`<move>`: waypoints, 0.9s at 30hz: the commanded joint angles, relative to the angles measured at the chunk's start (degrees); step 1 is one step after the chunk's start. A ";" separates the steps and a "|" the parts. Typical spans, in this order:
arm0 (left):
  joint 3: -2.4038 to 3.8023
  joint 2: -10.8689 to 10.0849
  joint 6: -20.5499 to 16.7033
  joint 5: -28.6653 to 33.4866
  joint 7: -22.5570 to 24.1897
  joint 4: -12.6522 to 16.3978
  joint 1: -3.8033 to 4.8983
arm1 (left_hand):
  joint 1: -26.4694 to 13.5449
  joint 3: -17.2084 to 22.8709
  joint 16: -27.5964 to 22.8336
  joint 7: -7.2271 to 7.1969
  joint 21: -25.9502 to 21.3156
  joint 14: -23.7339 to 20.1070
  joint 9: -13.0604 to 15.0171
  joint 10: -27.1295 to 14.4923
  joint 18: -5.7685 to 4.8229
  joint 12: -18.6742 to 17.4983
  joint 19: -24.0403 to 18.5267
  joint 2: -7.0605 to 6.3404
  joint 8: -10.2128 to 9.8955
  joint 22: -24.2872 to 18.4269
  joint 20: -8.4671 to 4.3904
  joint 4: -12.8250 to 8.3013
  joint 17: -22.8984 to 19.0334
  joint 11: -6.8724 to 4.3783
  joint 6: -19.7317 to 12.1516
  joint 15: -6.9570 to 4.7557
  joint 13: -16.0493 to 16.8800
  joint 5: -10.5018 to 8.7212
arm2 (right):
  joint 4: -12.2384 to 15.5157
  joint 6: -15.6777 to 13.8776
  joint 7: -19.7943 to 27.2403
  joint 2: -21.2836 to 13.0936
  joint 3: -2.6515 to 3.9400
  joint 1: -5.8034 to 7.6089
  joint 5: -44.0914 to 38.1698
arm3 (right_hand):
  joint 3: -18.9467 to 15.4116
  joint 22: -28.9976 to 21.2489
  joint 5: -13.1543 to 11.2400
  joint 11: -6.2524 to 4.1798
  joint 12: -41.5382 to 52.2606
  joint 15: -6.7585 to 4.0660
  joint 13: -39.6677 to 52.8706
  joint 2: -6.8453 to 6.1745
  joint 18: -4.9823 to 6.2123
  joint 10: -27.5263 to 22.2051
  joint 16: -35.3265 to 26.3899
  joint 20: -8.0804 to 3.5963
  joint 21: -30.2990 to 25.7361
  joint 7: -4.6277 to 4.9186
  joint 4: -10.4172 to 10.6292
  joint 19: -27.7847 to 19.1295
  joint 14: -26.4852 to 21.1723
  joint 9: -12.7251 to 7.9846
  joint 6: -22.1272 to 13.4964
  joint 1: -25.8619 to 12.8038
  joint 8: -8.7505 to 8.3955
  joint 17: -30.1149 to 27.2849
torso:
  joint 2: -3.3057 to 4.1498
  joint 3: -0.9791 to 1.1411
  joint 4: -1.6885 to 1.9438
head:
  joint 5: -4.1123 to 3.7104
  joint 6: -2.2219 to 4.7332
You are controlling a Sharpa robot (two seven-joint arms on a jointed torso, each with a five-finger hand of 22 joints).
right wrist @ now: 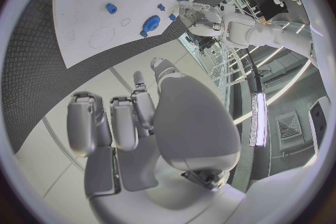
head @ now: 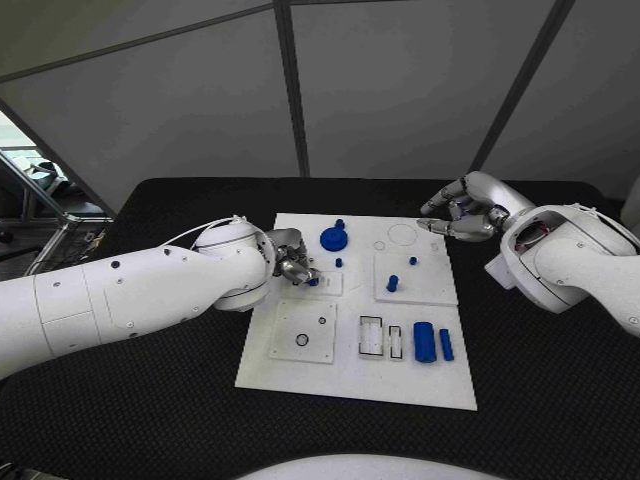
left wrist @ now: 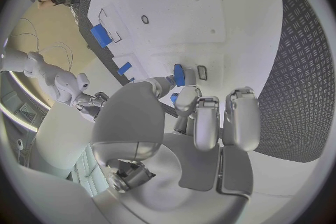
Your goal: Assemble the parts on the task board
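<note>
- While the left hand [head: 294,268] reaches over the middle-left part of the task board [head: 352,385], it pinches a small blue part [left wrist: 179,74] between its thumb and a finger.
- In the left wrist view the small blue part sits right at the fingertips [left wrist: 187,95], just above the white board.
- I think this is the step of putting that small piece into its place. A little dark slot [left wrist: 202,72] lies just beside the part, so that may be where it goes, but I cannot be sure.
- The right hand [head: 462,215] hangs off the far-right edge of the board, well apart from the left hand. Its fingers are curled in and nothing is in them.
- More blue pieces wait on the board: a round disc [head: 333,239] just beyond the left hand, a small peg [head: 392,283] between the two hands, and a fat cylinder [head: 424,342] with a thin bar [head: 446,344] beside it, nearer to the robot.
- Next, I think the left hand needs to line the piece up over its hole, keep it straight, push it down softly and then let go.
</note>
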 commanded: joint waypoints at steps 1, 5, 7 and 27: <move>-0.10 0.09 0.03 -0.48 -1.14 -0.15 -0.09 | -0.23 9.11 0.37 -0.50 0.23 5.02 -0.03 0.51 -0.76 0.34 0.47 0.26 0.40 3.87 0.08 -8.81 11.56 -0.08 -0.05 -0.31 0.14 0.06 | 0.07 0.30 0.53 0.03 0.05 0.11 -0.21 | 0.01 6.70 -0.12 -0.17 -0.10 -0.37 0.06 -0.05 1.05 0.02 -0.24 0.04 -0.23 -0.05 0.26 -0.22 3.94 -0.07 0.23 -0.67 -0.38 5.29 | -0.03 0.03 0.02 | 0.00 -0.04; -0.10 0.10 -0.65 -0.49 -1.14 -0.10 -0.09 | -0.28 9.17 0.37 -0.50 0.36 5.02 -0.02 0.58 -0.81 0.41 0.62 0.29 0.42 4.09 0.07 -8.82 11.55 -0.08 -0.05 -0.31 0.23 0.07 | 0.06 0.30 0.54 0.02 0.05 0.11 -0.21 | 0.01 6.70 -0.12 -0.17 -0.10 -0.37 0.06 -0.05 1.05 0.02 -0.24 0.04 -0.23 -0.05 0.26 -0.22 3.94 -0.07 0.23 -0.67 -0.38 5.29 | -0.04 0.01 0.02 | 0.00 -0.14; -0.10 0.07 -0.96 -0.59 -1.11 0.00 -0.10 | -0.33 9.25 0.38 -0.51 0.44 5.02 0.01 0.63 -0.85 0.47 0.71 0.32 0.45 4.23 0.07 -8.84 11.57 -0.09 -0.04 -0.31 0.30 0.07 | 0.05 0.29 0.54 0.01 0.05 0.11 -0.21 | 0.01 6.70 -0.12 -0.17 -0.10 -0.37 0.06 -0.05 1.05 0.02 -0.24 0.04 -0.23 -0.05 0.26 -0.22 3.94 -0.07 0.23 -0.67 -0.38 5.29 | -0.04 0.00 0.01 | 0.01 -0.15; -0.04 -0.56 -4.66 -1.12 -0.42 1.58 -0.27 | -0.99 10.66 0.39 -0.64 0.95 5.04 0.42 1.25 -1.05 1.05 1.35 0.08 1.01 5.13 -0.02 -9.62 11.60 -0.23 0.05 -0.43 0.99 0.10 | -0.20 0.37 0.64 0.10 0.05 0.11 -0.21 | -0.06 6.68 0.55 -0.22 -0.11 -0.41 0.02 0.09 1.06 0.00 -0.32 0.02 -0.27 -0.10 0.36 -0.21 3.94 -0.06 0.27 -0.78 -0.36 5.22 | -0.04 -0.02 0.05 | -0.05 -0.41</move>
